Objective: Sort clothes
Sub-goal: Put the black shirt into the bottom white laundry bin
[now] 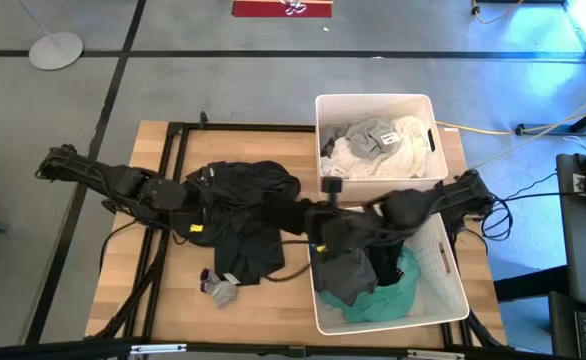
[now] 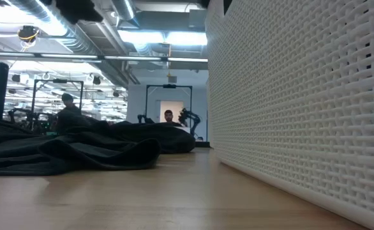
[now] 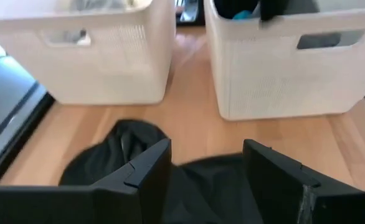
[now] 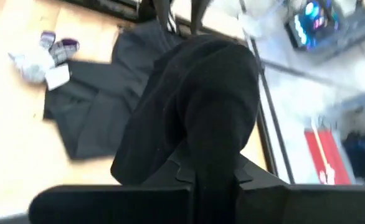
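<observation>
Black garment (image 4: 201, 106) pinched in right claw (image 4: 215, 167); left claw (image 3: 206, 177) half open over dark pile (image 1: 248, 215); two bins (image 1: 428, 110) beside

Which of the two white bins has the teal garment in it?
The near bin, under the right arm; the teal garment lies among dark clothes there. The far bin holds only white and grey clothes.

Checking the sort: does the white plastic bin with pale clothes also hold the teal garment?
No, the teal garment lies in the other white bin, among dark clothes.
</observation>
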Tool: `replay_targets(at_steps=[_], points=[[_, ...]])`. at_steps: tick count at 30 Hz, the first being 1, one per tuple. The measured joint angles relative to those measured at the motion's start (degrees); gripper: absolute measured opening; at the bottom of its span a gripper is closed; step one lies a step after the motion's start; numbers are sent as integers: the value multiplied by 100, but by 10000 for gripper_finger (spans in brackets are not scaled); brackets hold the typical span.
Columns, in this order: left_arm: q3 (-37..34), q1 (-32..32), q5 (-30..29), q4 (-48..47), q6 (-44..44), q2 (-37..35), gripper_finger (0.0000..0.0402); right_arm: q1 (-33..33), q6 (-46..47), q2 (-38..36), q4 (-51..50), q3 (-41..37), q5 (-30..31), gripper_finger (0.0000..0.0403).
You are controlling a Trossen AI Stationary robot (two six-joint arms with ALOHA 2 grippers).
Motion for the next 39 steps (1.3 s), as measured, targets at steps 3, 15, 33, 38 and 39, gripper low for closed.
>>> replay_targets(at_steps=[3,15,33,38,39], points=[[-23,0,3,-70,-145,20,189,293,876,-2,-953,317,270,22],[-458,9,3,378,-184,26,189,1559,3879,-378,-2665,-170,850,27],[-457,9,3,447,-555,24,189,1862,6917,-2473,-2647,-3836,422,30],[-457,9,3,446,-555,24,189,1861,7170,-2511,-2485,-4414,449,31],[-457,9,3,447,-559,24,189,1861,7248,-2511,-2454,-4511,392,34]])
